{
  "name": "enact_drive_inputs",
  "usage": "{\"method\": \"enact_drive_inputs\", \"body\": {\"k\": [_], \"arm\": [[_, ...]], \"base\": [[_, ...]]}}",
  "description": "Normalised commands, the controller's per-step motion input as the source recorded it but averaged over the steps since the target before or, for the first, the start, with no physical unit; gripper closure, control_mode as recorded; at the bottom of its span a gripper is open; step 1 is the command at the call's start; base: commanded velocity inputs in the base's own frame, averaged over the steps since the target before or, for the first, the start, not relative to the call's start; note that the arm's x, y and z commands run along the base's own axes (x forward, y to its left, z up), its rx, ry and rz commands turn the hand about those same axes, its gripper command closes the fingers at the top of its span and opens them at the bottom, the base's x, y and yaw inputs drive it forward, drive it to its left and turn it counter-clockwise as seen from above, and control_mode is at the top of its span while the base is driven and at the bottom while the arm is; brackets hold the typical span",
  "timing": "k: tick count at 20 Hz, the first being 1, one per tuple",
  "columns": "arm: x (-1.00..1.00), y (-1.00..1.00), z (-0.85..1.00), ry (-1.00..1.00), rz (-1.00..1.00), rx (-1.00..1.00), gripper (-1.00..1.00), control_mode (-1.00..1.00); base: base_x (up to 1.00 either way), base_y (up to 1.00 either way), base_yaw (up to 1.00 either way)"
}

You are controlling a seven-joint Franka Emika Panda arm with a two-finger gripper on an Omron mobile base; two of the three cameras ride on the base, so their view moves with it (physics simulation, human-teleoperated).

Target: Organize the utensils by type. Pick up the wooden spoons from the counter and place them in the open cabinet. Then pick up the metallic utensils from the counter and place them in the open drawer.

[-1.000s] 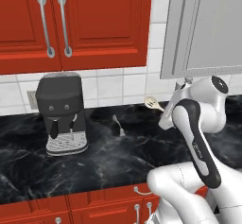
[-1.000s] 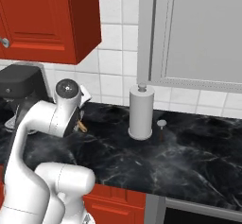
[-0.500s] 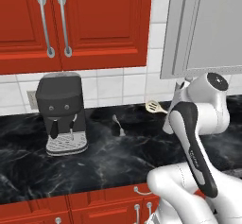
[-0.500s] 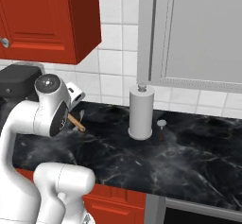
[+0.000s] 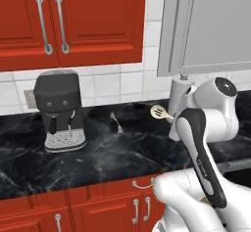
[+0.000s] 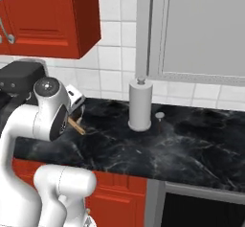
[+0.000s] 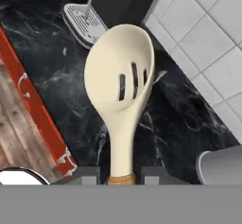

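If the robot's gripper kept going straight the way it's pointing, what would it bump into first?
Probably the black counter near the coffee machine's drip tray. The gripper holds a slotted wooden spoon crosswise, so the spoon would touch first. Depth is unclear.

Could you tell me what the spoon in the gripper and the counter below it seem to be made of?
The slotted spoon looks like wood: a pale cream, matte bowl with three slots, and a browner tan handle end at the fingers. The counter looks like polished black stone, glossy with faint white veining. Being rendered, both are judged on look alone.
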Motion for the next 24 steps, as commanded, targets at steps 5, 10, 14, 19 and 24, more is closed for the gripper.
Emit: {"method": "enact_drive_inputs", "body": {"k": [5,10,14,19,24], "arm": [[0.0,0.0,0.0,0.0,0.0,0.0,1.0,1.0],[0.0,0.0,0.0,0.0,0.0,0.0,1.0,1.0],[0.0,0.0,0.0,0.0,0.0,0.0,1.0,1.0],[0.0,0.0,0.0,0.0,0.0,0.0,1.0,1.0],[0.0,0.0,0.0,0.0,0.0,0.0,1.0,1.0]], "base": [[-0.38,-0.28,-0.57],[0.0,-0.01,-1.0],[0.0,0.0,-1.0],[0.0,0.0,-1.0],[0.0,-0.08,-1.0]]}}
